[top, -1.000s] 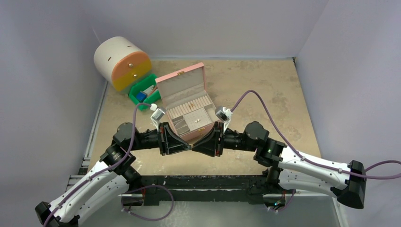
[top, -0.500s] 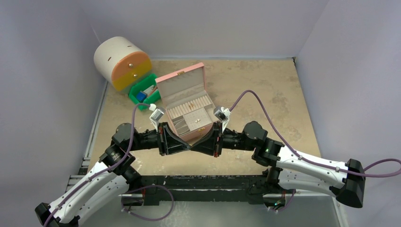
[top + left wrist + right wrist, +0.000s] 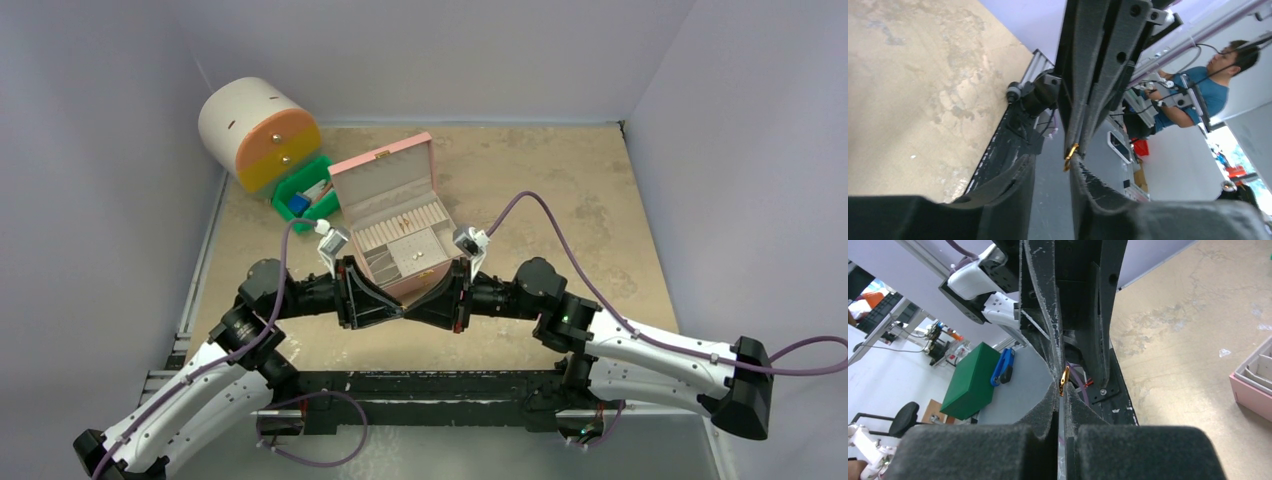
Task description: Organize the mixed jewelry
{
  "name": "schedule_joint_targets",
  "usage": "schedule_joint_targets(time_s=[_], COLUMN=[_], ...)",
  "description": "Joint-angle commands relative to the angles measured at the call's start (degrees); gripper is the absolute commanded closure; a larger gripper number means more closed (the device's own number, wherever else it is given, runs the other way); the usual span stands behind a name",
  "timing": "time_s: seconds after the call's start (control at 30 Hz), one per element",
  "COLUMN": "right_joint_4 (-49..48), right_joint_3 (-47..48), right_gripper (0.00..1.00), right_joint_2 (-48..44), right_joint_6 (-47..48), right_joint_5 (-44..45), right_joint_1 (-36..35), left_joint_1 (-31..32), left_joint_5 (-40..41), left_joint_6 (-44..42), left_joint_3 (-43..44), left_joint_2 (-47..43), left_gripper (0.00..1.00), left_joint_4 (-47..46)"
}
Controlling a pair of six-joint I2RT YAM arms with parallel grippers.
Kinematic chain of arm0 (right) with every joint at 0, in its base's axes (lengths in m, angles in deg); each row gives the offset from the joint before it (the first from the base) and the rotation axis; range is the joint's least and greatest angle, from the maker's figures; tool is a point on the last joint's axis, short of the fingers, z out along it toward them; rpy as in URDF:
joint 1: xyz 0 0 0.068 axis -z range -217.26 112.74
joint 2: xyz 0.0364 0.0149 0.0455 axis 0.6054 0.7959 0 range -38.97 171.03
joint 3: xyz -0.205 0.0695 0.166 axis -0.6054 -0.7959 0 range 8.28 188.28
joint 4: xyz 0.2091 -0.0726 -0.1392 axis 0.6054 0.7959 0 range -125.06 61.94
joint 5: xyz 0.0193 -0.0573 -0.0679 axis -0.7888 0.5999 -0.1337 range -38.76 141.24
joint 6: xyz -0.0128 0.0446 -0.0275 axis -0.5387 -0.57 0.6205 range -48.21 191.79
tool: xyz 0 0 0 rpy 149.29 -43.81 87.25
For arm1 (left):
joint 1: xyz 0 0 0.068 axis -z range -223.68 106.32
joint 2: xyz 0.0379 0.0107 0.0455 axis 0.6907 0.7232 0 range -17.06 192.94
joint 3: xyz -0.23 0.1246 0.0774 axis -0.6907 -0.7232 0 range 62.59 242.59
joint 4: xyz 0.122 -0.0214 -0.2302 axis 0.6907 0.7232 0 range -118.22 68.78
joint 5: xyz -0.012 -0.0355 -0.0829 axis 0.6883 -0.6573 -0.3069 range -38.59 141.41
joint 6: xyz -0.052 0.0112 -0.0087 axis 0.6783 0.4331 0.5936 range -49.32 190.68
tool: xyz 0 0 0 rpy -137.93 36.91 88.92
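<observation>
Your desk (image 3: pixel 560 190) carries a white drum-shaped cabinet (image 3: pixel 240 115) with orange and yellow drawer fronts, standing behind and to the left of the open pink jewelry box (image 3: pixel 385 190). A green bin (image 3: pixel 318 168) sits just left of the box, between it and the cabinet.

Your two grippers meet nose to nose just in front of the box's near edge. Your right gripper (image 3: pixel 1060 392) has its jaws pressed together on a small gold piece of jewelry (image 3: pixel 1064 381), pinched edge-on at the very tips so that most of it pokes out beyond them. Your left gripper (image 3: pixel 1052 170) has its jaws partly apart, one finger on each side of that piece. The piece lies close against one left finger, but neither wrist view shows whether they touch.

Inside the box, a couple of tiny pale pieces (image 3: pixel 412 257) lie in a front tray compartment near its middle.
</observation>
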Motion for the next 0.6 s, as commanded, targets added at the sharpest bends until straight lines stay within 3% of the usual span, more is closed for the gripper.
schedule_joint_targets(time_s=[0.0,0.17,0.57], right_joint_4=[2.99,12.35,29.85], right_joint_3=[0.66,4.01,13.50], right_gripper=[1.00,1.00,1.00], right_joint_2=[-1.57,-1.03,6.37], right_joint_6=[1.97,3.97,9.00], right_joint_5=[3.56,9.66,26.73], right_joint_1=[0.34,0.34,2.44], left_joint_1=[-0.23,-0.26,-0.26], left_joint_5=[3.25,8.94,24.48], left_joint_6=[-5.37,-11.51,-18.94], left_joint_3=[4.61,7.85,12.71], left_joint_2=[-0.74,-1.03,-3.30], left_gripper=[0.62,0.57,0.60], left_joint_4=[5.65,14.36,26.32])
